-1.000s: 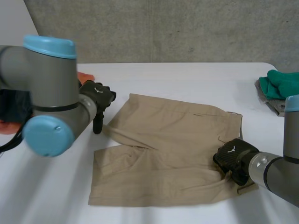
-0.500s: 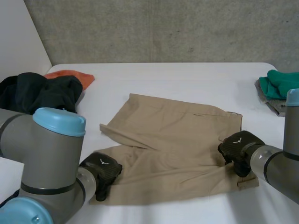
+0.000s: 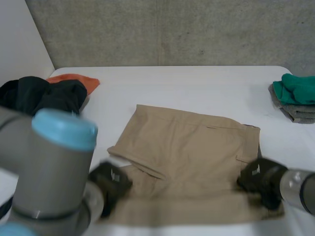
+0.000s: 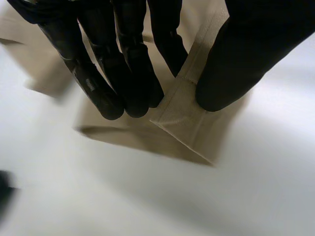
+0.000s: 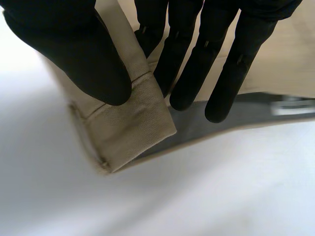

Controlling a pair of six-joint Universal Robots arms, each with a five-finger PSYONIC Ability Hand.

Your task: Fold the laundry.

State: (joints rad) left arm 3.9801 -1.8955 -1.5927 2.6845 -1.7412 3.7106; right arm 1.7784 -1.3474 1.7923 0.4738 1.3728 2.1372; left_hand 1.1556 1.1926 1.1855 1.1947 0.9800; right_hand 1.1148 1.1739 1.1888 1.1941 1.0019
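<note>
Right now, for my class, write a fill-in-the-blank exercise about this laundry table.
The beige shorts lie on a ____ table.
The left hand pinches a ____ of the shorts.
The right hand pinches the waistband between fingers and ____.
The green cloth lies on a folded ____ cloth.
Missing: white; corner; thumb; grey.

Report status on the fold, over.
Left hand pinches a hem corner of the shorts. Right hand pinches the waistband corner. Shorts spread on the table. Dark clothes and green cloth lie apart at the sides.
</note>
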